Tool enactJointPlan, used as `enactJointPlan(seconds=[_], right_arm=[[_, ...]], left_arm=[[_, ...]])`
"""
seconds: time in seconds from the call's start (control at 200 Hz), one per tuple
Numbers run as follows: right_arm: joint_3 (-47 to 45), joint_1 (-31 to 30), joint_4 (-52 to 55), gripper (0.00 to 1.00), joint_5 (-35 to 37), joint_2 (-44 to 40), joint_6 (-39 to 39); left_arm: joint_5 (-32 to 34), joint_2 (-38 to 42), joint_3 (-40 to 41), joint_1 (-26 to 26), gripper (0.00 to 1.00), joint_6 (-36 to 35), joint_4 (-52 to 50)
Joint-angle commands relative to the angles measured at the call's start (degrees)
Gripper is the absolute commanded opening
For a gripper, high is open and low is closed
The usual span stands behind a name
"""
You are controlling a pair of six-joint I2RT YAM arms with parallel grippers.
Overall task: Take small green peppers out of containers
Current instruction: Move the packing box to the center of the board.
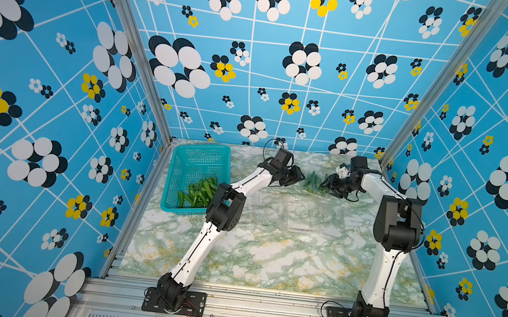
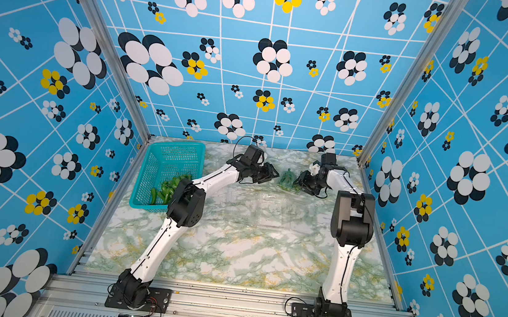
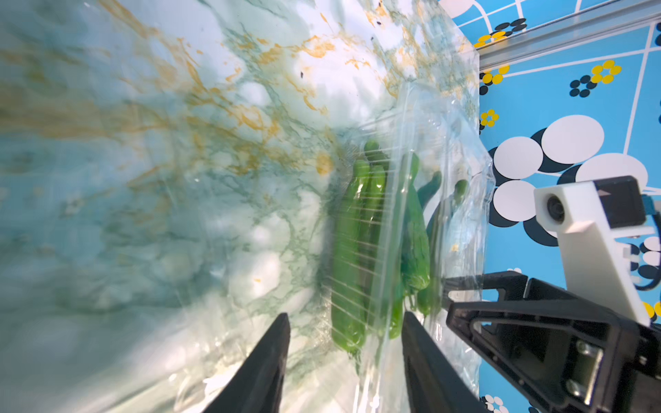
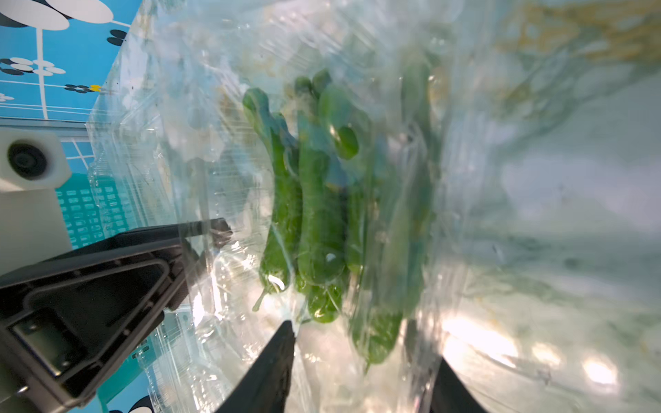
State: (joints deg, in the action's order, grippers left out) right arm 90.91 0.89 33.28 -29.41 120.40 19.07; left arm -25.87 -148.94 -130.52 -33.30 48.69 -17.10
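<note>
A clear container (image 1: 313, 189) with small green peppers (image 1: 313, 178) inside stands at the back of the table, between my two grippers in both top views. My left gripper (image 1: 300, 178) is at its left end and my right gripper (image 1: 323, 186) at its right end. In the left wrist view the left gripper (image 3: 345, 321) is open astride the container (image 3: 450, 214), and one finger stands clear of the plastic. The peppers (image 3: 350, 250) lie lengthwise ahead. In the right wrist view the right gripper (image 4: 365, 343) has its jaws apart around crinkled plastic (image 4: 179, 143), peppers (image 4: 314, 221) just ahead.
A teal basket (image 1: 180, 171) at the back left holds a heap of green peppers (image 1: 199, 192); the left arm's elbow overlaps its near corner. Two clear clamshell boxes (image 1: 301, 215) (image 1: 257, 204) with no peppers in them lie mid-table. Patterned walls enclose the table.
</note>
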Motion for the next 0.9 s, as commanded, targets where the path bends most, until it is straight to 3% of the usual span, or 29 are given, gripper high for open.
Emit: enactJointPlan(seconds=[0.0,0.135,0.315,0.5,0.665,0.894], right_arm=[[-5.31,-0.35,-0.32,0.51,-0.07,-4.69,0.96],[-9.77,-0.34,-1.82,0.51,-0.59,-7.77,1.93],[-10.46,-0.34,-1.86,0.52,0.38,-8.61,2.0],[-8.83,-0.33,-1.08,0.53,1.53,-7.52,1.49],[-8.16,-0.34,-0.93,0.53,1.82,-6.28,1.41],[-7.42,-0.27,-0.63,0.53,1.38,-5.79,0.97]], left_arm=[[1.27,8.01,4.76,-1.94,0.52,-4.05,1.02],[5.25,14.31,9.57,-1.95,0.52,-7.3,-1.74],[6.64,20.78,10.82,-2.84,0.52,-10.65,-16.17],[5.13,21.11,7.25,-7.57,0.52,-13.47,-34.76],[3.3,21.23,8.93,-10.99,0.52,-12.16,-36.31],[5.46,19.73,12.56,-11.81,0.5,-12.05,-38.55]])
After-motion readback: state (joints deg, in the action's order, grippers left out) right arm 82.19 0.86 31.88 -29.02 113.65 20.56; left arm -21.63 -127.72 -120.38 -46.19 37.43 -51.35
